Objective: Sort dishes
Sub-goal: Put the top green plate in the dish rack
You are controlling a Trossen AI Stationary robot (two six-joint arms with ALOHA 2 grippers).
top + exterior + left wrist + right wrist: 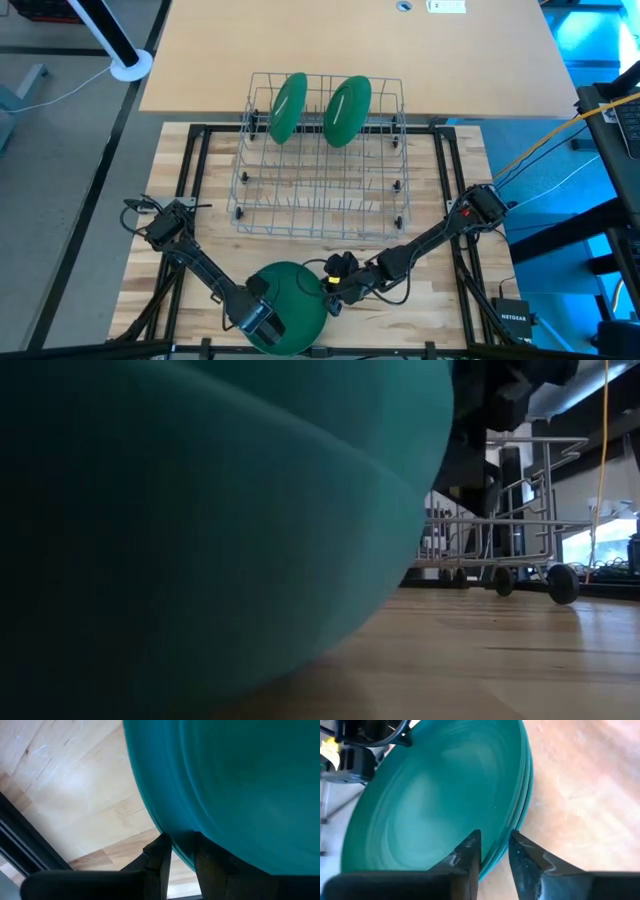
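green-teal plates are the only coloured things here: two plates (288, 106) (347, 110) stand on edge, side by side, in the slots along the far side of the wire dish rack (320, 200), and a stack of plates (290, 292) is held up, tilted, over the wooden table (440, 300) just in front of the rack's near edge. relative to that rack, both arms reach in to the stack from the near corners. the left hand (179, 855) is at the stack's edge farthest from the rack, on the left-arm side, and its two dark fingers (159, 860) are narrowed onto the rim of a plate, one finger on each face of the rim. the right hand (494, 851) is at the stack's edge on the right-arm side, near the rack's front; its fingers (468, 851) straddle the rim of the top plate, one over the plate's inner face and one outside the rim, drawn close to the rim, though whether they actually pinch it cannot be told. in the right wrist view the rims of at least two stacked plates show, one under the other. in the low view the stack fills the near field, with the rack (500, 530) on its small wheels on the table behind it.
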